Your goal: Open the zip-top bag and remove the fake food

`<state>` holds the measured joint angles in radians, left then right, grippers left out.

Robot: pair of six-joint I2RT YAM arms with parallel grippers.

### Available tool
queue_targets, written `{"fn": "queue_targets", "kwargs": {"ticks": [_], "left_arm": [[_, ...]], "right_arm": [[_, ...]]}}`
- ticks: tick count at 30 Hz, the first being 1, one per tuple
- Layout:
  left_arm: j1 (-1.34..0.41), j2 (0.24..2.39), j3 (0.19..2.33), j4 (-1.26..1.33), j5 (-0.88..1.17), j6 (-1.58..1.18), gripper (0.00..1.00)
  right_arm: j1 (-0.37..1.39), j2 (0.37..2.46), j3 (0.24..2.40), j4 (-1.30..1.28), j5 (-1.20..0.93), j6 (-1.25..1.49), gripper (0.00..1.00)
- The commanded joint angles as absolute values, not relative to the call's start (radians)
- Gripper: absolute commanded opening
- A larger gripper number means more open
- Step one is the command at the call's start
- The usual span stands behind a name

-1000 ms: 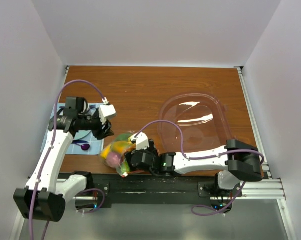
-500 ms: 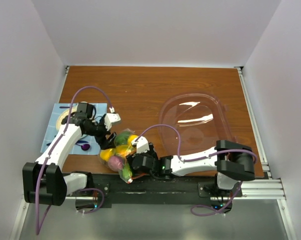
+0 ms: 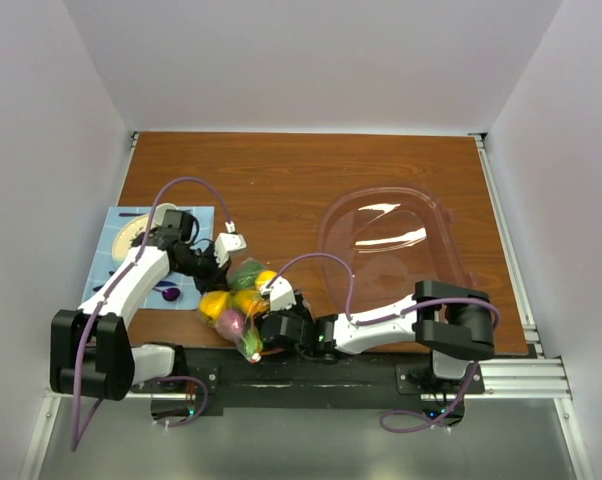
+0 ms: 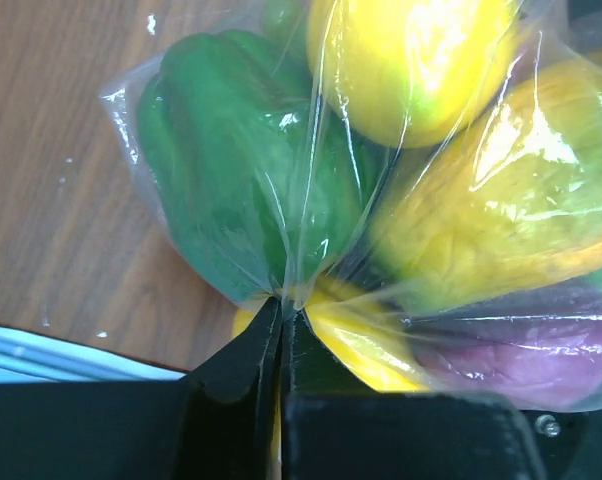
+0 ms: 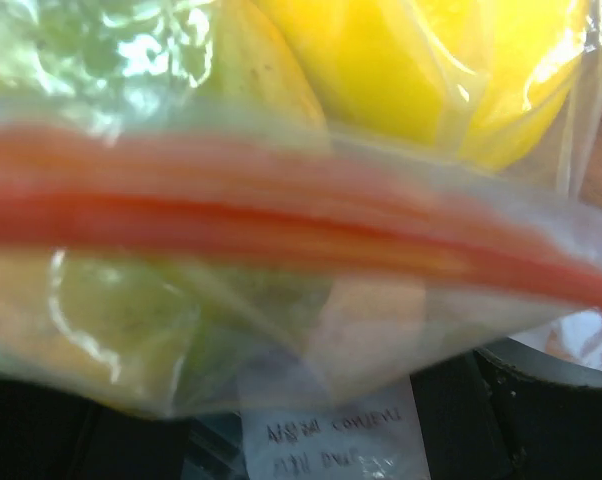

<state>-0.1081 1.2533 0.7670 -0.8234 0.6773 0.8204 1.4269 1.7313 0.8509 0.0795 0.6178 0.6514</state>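
Zip-top bag (image 3: pixel 237 306) sits lower centre-left in the top view, on the wood-grain table (image 3: pixel 281 180). Thin crinkly clear film; red zip strip (image 5: pixel 281 215) looks blurred. Fake food (image 4: pixel 421 60) inside: glossy green pepper (image 4: pixel 231 180), yellow pieces, 1 purple. Left gripper (image 4: pixel 281 312) is clenched on a film fold. Right gripper (image 3: pixel 268 328) is at the bag's right edge, fingers hidden, can't tell. Rigid clear tub (image 3: pixel 391 240) right, blue mat (image 3: pixel 121 240) and purple spoon (image 3: pixel 168 293) left.

zip-top bag (image 4: pixel 381 200) thin clear plastic film, crinkled, shiny glare streaks; fake food (image 4: pixel 231 180) smooth glossy plastic; zip strip (image 5: pixel 281 220) red smooth plastic; table (image 3: pixel 281 180) wood-grain, satin finish; tub (image 3: pixel 391 240) clear rigid plastic, glossy highlights
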Motion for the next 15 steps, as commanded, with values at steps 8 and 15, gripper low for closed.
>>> {"fn": "queue_targets", "kwargs": {"ticks": [8,15], "left_arm": [[-0.112,1.21,0.799,-0.651,0.471,0.769,0.0],[-0.112,1.152,0.801,-0.638,0.374,0.741,0.0]], "right_arm": [[1.425,1.289,0.744,0.003,0.517,0.586,0.43],[1.424,0.959,0.715,-0.183,0.725,0.578,0.44]]}}
